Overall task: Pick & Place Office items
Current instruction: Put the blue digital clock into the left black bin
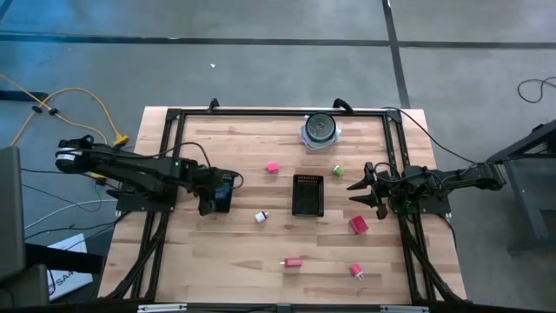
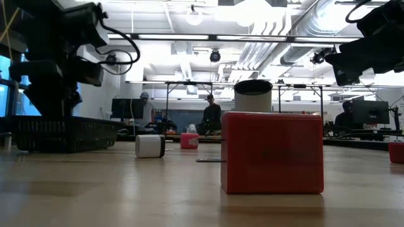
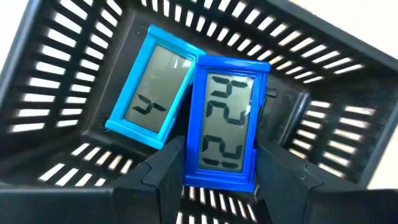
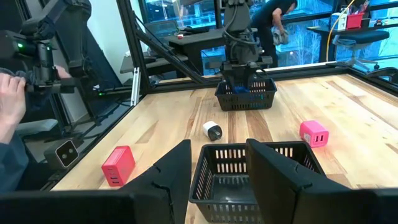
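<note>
My left gripper (image 1: 215, 196) reaches down into a black mesh tray (image 3: 56, 93) at the table's left. It is shut on a dark blue display piece (image 3: 222, 127). A light blue display piece (image 3: 151, 87) lies flat on the tray floor beside it. My right gripper (image 1: 362, 187) is open and empty, level, just right of a second black mesh tray (image 1: 307, 195) at the table's middle. Loose on the table are a pink block (image 1: 273, 167), a green piece (image 1: 337, 170), a white piece (image 1: 260, 216) and a red block (image 1: 359, 225). My left gripper pinches the dark blue piece by its two long side edges, near one short end (image 3: 219, 177), between its two fingers (image 3: 166, 168). The fingers come from above, pointing down into the tray. Whether the piece's far end rests on the tray floor, I cannot tell.
A round grey-and-black disc (image 1: 321, 128) stands at the far edge. A red piece (image 1: 293, 261) and a pink piece (image 1: 356, 271) lie near the front. A black frame (image 1: 174, 113) runs round the table. A person's hand (image 4: 9, 102) shows beyond the table.
</note>
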Robot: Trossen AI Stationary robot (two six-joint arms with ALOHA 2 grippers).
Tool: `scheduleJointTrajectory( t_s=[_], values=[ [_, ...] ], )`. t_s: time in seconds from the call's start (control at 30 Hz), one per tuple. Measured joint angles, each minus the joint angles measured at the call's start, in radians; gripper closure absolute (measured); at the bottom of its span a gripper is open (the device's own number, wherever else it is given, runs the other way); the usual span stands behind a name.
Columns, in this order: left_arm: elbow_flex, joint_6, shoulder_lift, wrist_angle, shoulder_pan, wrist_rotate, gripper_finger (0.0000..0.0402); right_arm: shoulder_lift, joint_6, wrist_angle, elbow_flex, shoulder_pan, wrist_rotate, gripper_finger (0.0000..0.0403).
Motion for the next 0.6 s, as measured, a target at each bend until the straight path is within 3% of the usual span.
scheduleJointTrajectory(
  t_s=[0.6],
  values=[
    [0.000,0.016,0.052,0.032,0.034,0.045,0.0220,0.000,0.000,0.000,0.000,0.000,0.000,0.0262]
  ],
)
